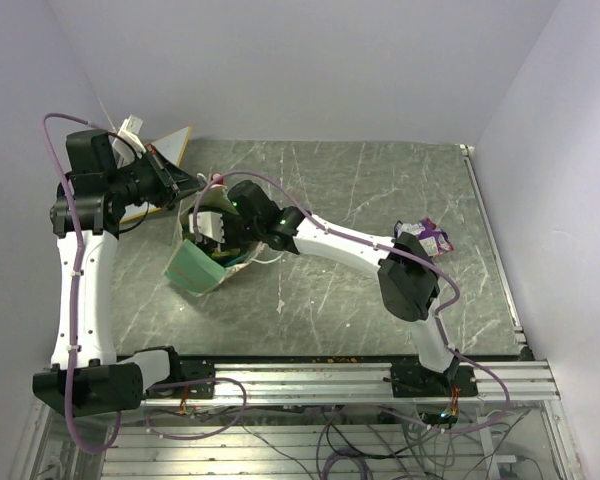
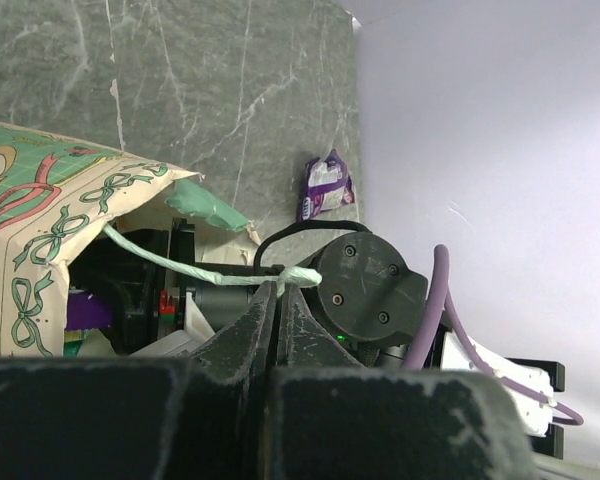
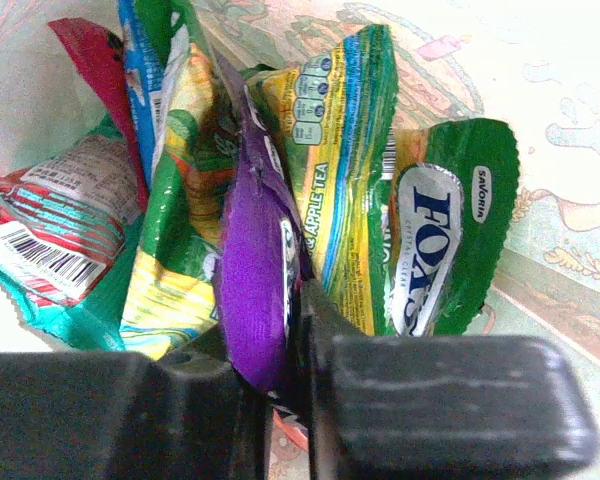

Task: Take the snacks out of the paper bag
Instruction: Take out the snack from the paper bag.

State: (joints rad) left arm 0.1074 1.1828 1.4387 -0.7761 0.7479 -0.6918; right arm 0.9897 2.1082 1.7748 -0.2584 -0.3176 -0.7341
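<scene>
The paper bag [image 1: 195, 266] stands upright at the table's left, mouth facing up. My left gripper [image 1: 196, 186] is shut on its pale string handle [image 2: 210, 271], pinched at the fingertips [image 2: 279, 283], and holds the mouth open. My right gripper [image 1: 226, 232] is inside the bag. In the right wrist view it [image 3: 292, 312] is shut on a purple snack packet [image 3: 252, 270]. Beside it lie a green Fox's packet [image 3: 450, 240], a green-yellow apple tea packet [image 3: 342, 150], a teal packet [image 3: 55, 255] and a red one [image 3: 95, 65]. Purple packets [image 1: 430, 236] lie on the table at the right.
A flat white board [image 1: 170, 148] leans at the back left corner behind the left arm. The right arm's forearm [image 1: 340, 240] stretches across the table's middle to the bag. White walls close in at left, back and right.
</scene>
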